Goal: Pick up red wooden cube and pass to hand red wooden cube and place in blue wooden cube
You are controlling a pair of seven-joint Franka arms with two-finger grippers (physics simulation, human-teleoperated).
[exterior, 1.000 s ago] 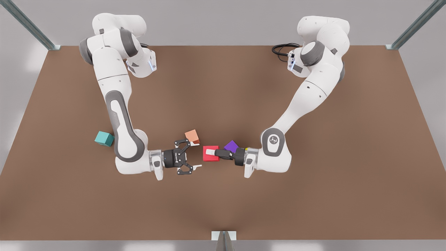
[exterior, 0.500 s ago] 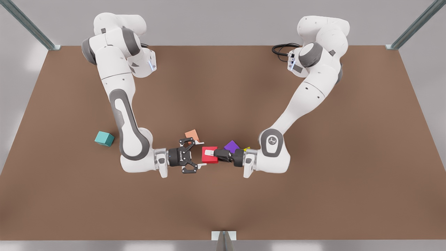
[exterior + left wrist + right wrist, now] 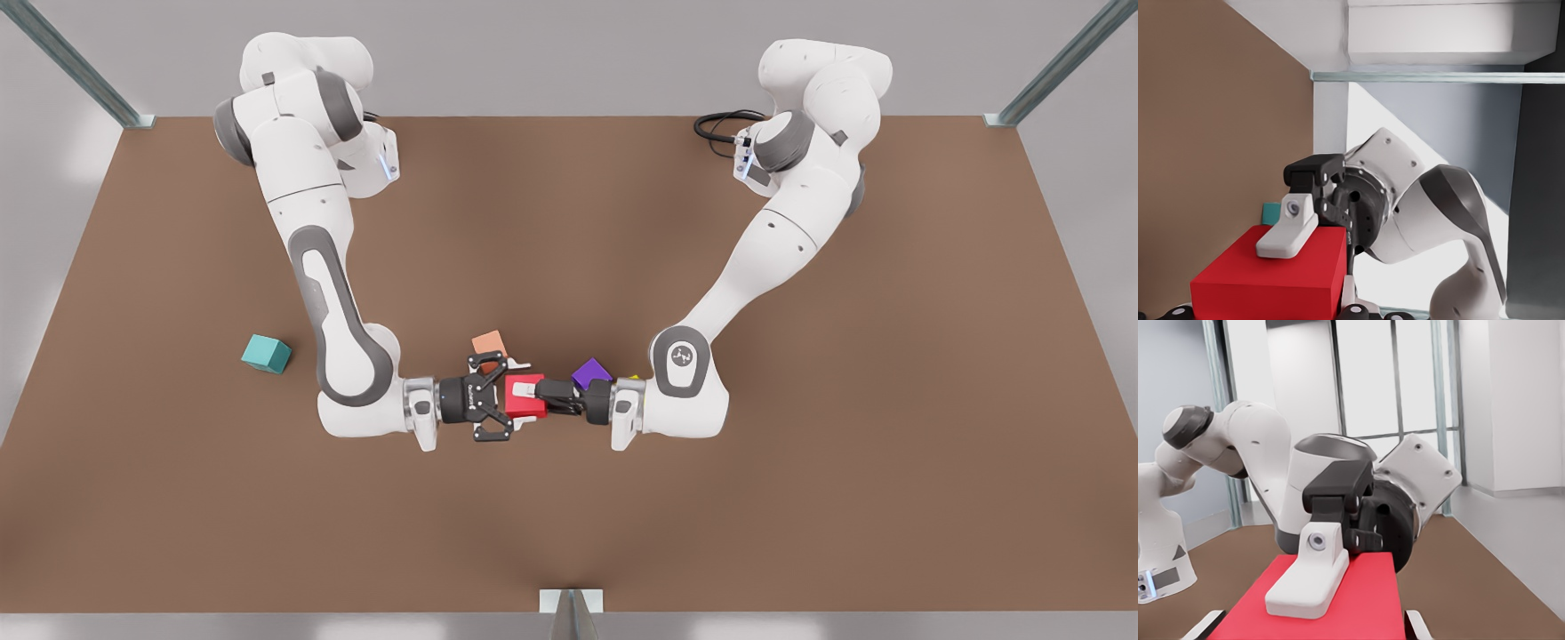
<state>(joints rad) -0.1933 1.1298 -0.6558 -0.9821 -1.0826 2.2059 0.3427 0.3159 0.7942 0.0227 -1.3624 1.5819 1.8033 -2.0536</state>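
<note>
Left gripper [image 3: 535, 389] clamps the red wooden cube [image 3: 517, 405] from 3 o'clock. Right gripper [image 3: 524, 392] straddles it from 9 o'clock, fingers spread wide.

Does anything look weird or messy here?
Nothing looks broken or spilled. The red wooden cube is mid-handover: left gripper grips it from the front view's right, right gripper straddles it, open.

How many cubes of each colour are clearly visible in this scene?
red wooden cube: 1
blue wooden cube, teal in shade: 1
salmon cube: 1
purple cube: 1
Total: 4
</note>
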